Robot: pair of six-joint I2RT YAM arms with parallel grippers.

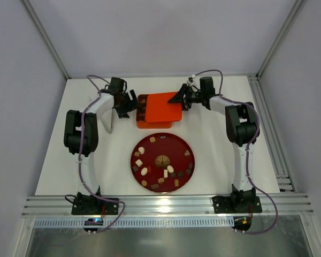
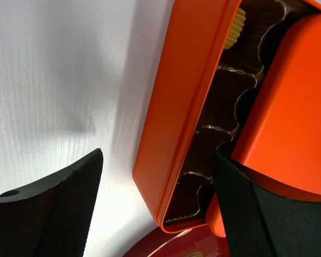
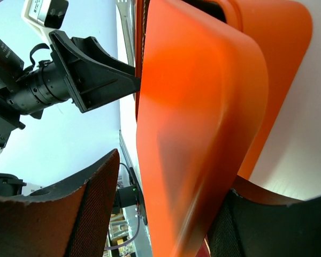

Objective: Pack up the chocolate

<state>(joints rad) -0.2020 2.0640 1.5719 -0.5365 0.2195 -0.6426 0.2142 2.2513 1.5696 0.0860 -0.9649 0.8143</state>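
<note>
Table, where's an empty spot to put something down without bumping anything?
Bare white table shows between the red round plate and the right arm, between the plate and the left arm, and along the far strip behind the orange box. It is crowded around the box, where the left gripper and the right gripper flank its orange lid.

Orange box (image 1: 155, 125) — lid (image 1: 163, 106) askew over it — just behind a red plate (image 1: 174, 144).
</note>
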